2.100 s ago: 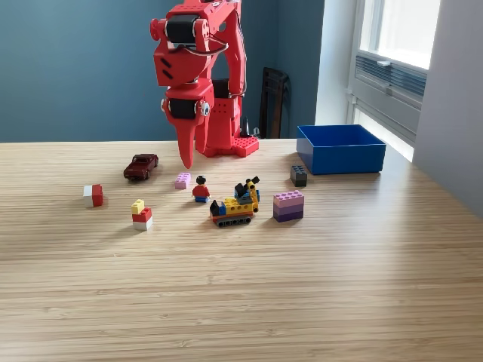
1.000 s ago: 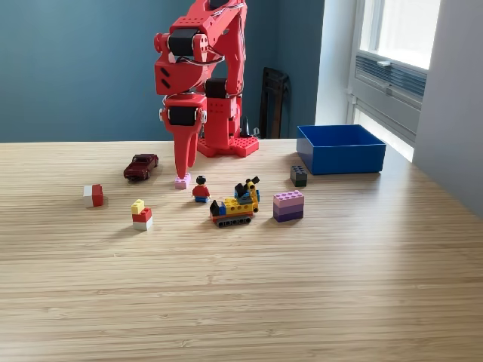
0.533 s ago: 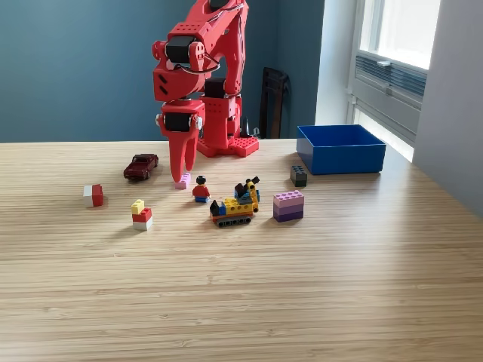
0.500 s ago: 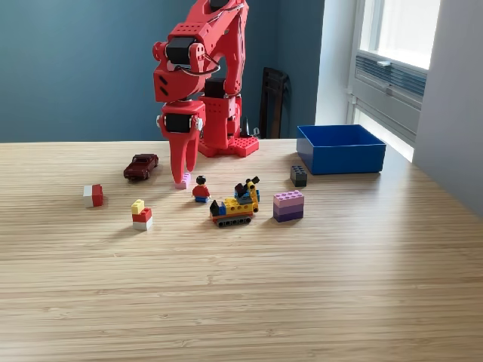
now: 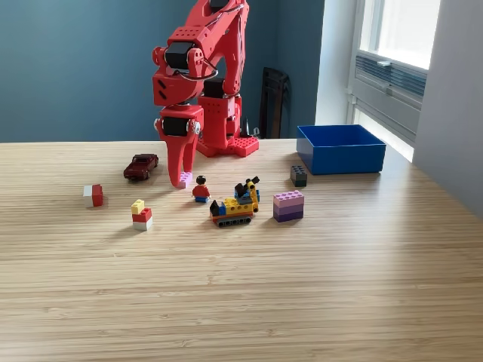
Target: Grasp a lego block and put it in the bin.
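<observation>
In the exterior view, the pink block [image 5: 186, 179], left of centre on the table [image 5: 302, 286], could skid or tip if the fingers close off-centre; the red arm folds steeply down, its gripper [image 5: 179, 178] at the block, grip unclear, bin [image 5: 340, 148] at right.

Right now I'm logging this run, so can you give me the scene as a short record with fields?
arm: red, reaching down from its base at the table's far side
gripper: tips at the table, on the pink block; grip unclear
bin: blue, at the exterior view's right, no pieces visible inside
other pieces: dark red car, minifigure, purple block
</observation>
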Controlling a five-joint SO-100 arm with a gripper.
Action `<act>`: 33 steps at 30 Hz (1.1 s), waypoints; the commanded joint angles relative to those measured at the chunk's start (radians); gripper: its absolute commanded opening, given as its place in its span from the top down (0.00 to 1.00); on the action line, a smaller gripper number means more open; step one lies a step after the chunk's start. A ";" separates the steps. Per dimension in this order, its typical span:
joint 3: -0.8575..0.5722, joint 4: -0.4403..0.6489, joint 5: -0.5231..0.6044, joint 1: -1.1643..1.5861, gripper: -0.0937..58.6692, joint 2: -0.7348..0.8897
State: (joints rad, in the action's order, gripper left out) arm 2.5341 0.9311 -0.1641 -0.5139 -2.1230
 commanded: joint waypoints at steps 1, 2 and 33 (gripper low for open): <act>0.006 -0.038 -0.005 -0.006 0.70 -0.026; 0.009 -0.044 -0.003 -0.006 0.76 -0.026; -0.844 0.511 0.261 0.577 1.00 0.103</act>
State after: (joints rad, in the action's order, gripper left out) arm 1.8653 1.4005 0.0522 -0.0598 -2.0831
